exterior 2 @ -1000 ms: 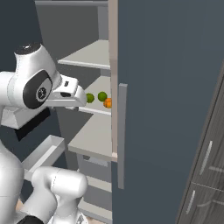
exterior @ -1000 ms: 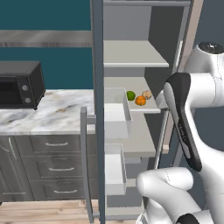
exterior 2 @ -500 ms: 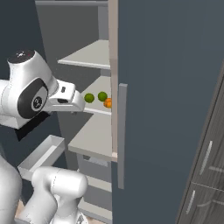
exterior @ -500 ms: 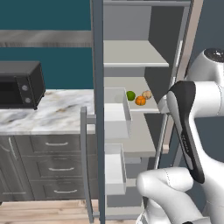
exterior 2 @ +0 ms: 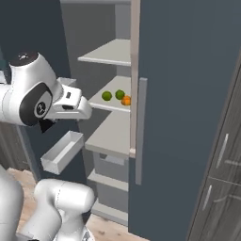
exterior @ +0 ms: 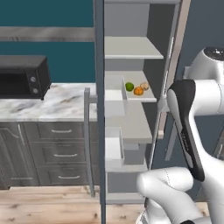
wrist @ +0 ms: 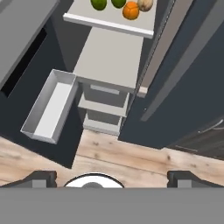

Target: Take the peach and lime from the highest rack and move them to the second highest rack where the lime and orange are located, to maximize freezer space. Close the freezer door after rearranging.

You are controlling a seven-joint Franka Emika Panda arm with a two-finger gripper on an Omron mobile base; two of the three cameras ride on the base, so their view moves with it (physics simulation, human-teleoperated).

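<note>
Jaws: your gripper (wrist: pixel 112 178) points down at the wooden floor (wrist: pixel 144 155); its two dark tips sit wide apart at 7 and 5 o'clock of the hand view, with nothing between them.
Arm: in the right base view your white arm (exterior 2: pixel 35 96) sits at 9 o'clock, level with the fruit shelf and outside the freezer. In the left base view it stands at 3 o'clock, beside the cabinet.
Fruit: in the hand view, four pieces sit in a row at 12 o'clock on one shelf (wrist: pixel 109 25). From the left: a lime (wrist: pixel 99 4), a second lime (wrist: pixel 118 3), an orange (wrist: pixel 131 11) and a peach (wrist: pixel 145 4).
Fruit from the side: in the left base view you see one lime (exterior: pixel 129 86), the orange (exterior: pixel 138 91) and the peach (exterior: pixel 144 86) close together just right of centre.
Top rack: the highest rack (exterior: pixel 133 48) lies directly above the fruit shelf, at 12 o'clock.
Door: the freezer door (exterior 2: pixel 181 117) stands open, on the left side of the right base view.
Bin: an open grey door bin (wrist: pixel 50 106) lies at 9 o'clock of the hand view.
Surroundings: in the left base view, a black microwave (exterior: pixel 22 77) sits at 9 o'clock on a marble counter (exterior: pixel 48 103).
</note>
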